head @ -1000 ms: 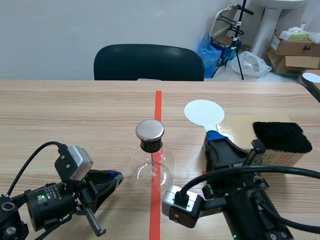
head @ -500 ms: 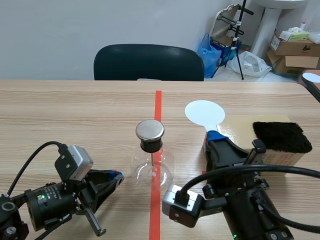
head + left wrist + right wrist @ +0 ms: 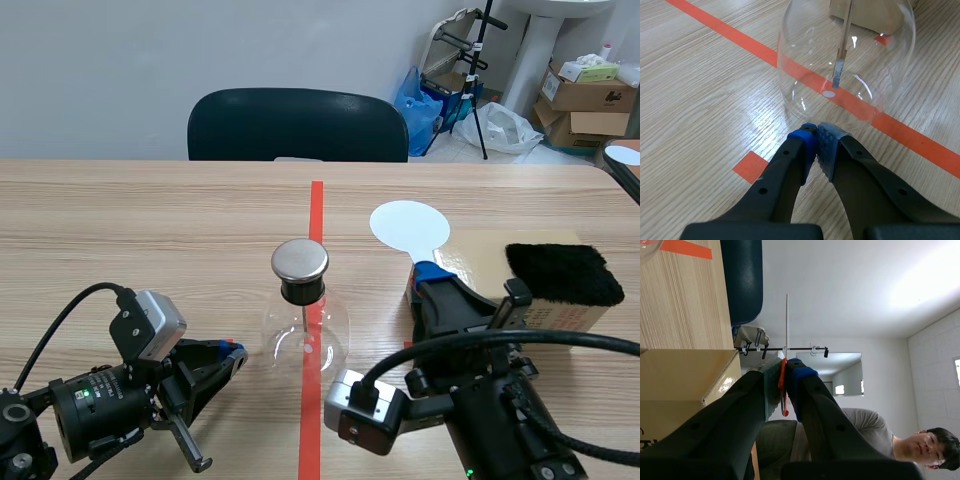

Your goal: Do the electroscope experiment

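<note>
**Glass flask (image 3: pixel 305 335) on the red line, white disc (image 3: pixel 408 223) in the right claw**

Scene view: the flask stands upright near the middle of the wooden table (image 3: pixel 150 230), on the orange-red tape line (image 3: pixel 316 205). A black stopper and a round metal cap (image 3: pixel 300 259) close its neck. The left gripper (image 3: pixel 228 356) lies low on the table just beside the flask's base, tips pointing at the glass. The right gripper (image 3: pixel 426 272) is past the flask on the other side, holding the disc out ahead of it. A cardboard box (image 3: pixel 480 255) with a black fur pad (image 3: pixel 557 272) on top sits just beside that gripper. A dark chair (image 3: pixel 297 123) stands at the far edge.

Left wrist view: the two fingers meet at their blue tips with nothing between them. They lie just short of the flask's wall, and contact cannot be judged. Inside the glass hangs a thin rod (image 3: pixel 845 25) with a small grey leaf (image 3: pixel 837 76) at its end.

Right wrist view: the fingers are pressed onto the disc, seen edge-on as a thin white line rising from between the pads. The box lies beside them.
</note>
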